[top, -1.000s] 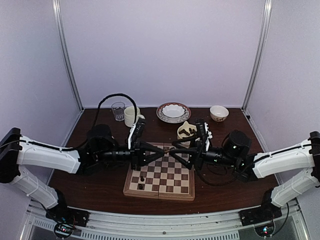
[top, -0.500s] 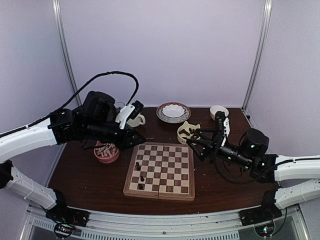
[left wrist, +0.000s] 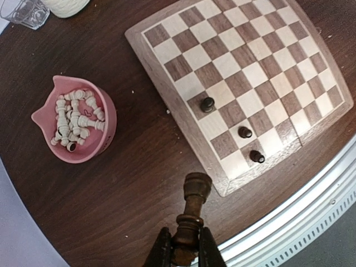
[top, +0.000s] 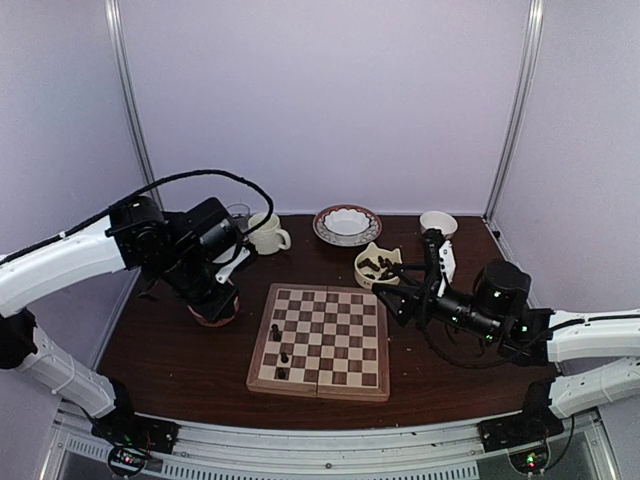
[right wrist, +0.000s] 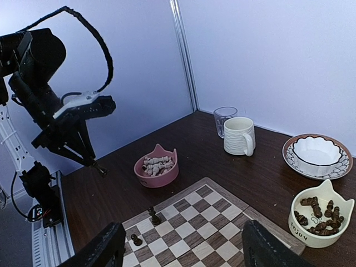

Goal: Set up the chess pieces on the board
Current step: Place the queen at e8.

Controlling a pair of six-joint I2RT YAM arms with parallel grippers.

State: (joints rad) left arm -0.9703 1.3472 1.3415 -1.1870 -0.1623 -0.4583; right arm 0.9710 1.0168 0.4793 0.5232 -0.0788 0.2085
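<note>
A small dark turned chess piece (left wrist: 192,208) is pinched between the pressed-together fingers of the left gripper (left wrist: 182,253), at the bottom centre of the left wrist view. Its broad end points away from the fingers, though whether that end is base or head cannot be told. The board (left wrist: 261,61) fills the upper right of that view, and three dark pieces (left wrist: 207,104) are stood near its lower edge. A pink bowl (left wrist: 108,125) of cream pieces is set on the table at the left. The piece is judged light, rigid and smooth. Being round, it is likely to swivel or slip in a loose grip, and it is easily toppled once set down. It is best taken at the narrow waist, with its axis kept upright. In the overhead view the left arm is raised and sharply bent at the left of the frame, its wrist hanging over the pink bowl, beside the board. The right arm is stretched low from the right edge, and the right gripper (top: 395,290) is held near the board's upper right corner, beside a cream bowl (top: 362,270) of dark pieces. Its jaws are spread wide with nothing between them.
</note>
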